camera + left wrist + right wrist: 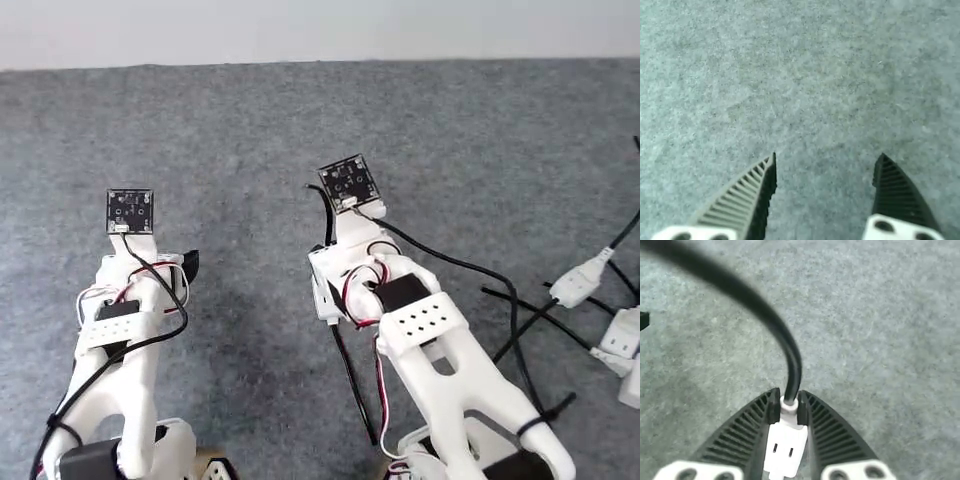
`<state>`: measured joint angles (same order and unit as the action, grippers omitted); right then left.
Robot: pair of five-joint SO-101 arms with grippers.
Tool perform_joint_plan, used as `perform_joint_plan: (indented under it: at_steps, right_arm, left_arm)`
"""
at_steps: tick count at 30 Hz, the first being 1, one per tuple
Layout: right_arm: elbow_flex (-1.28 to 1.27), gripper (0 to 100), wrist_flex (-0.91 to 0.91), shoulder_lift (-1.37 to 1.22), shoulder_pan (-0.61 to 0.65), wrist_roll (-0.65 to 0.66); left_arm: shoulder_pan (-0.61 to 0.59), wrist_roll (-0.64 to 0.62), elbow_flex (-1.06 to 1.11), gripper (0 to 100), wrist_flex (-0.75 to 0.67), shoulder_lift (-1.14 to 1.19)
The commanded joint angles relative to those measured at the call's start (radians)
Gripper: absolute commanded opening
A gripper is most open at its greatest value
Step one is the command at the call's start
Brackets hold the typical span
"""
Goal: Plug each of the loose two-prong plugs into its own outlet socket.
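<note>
My right gripper (788, 392) is shut on a white connector (784, 446) with two slots in its face. A thick black cable (765, 320) leaves it and curves away over the grey carpet. In the high view this arm (420, 320) stands at the middle of the table, with a black cable (352, 375) trailing back beside it. My left gripper (827, 157) is open over bare carpet with nothing between its fingers; its arm (125, 320) is at the left. Three more white connectors (577, 285) (622, 335) (632, 388) lie at the right edge.
Black cables (520, 320) cross the carpet between the right arm and the white connectors. Grey carpet (250, 150) covers the whole table, open at the far side and between the arms. A white wall runs along the back.
</note>
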<state>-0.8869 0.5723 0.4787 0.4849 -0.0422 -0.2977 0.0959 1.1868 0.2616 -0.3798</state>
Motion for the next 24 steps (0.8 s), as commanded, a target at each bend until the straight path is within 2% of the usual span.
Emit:
perform_joint_plan:
  at_steps: [1,16,24]
  right_arm:
    - [0.002,0.9,-0.028,0.024,0.001,0.011]
    - [-0.074,0.9,-0.09,0.021,-0.005,0.048]
    - [-0.063,0.9,-0.168,-0.081,-0.005,0.083]
  left_arm:
    - [-0.003,-0.009,-0.007,29,-0.031,-0.028]
    - [-0.005,-0.008,-0.007,29,-0.031,-0.028]
    - [-0.005,-0.008,-0.007,29,-0.031,-0.028]
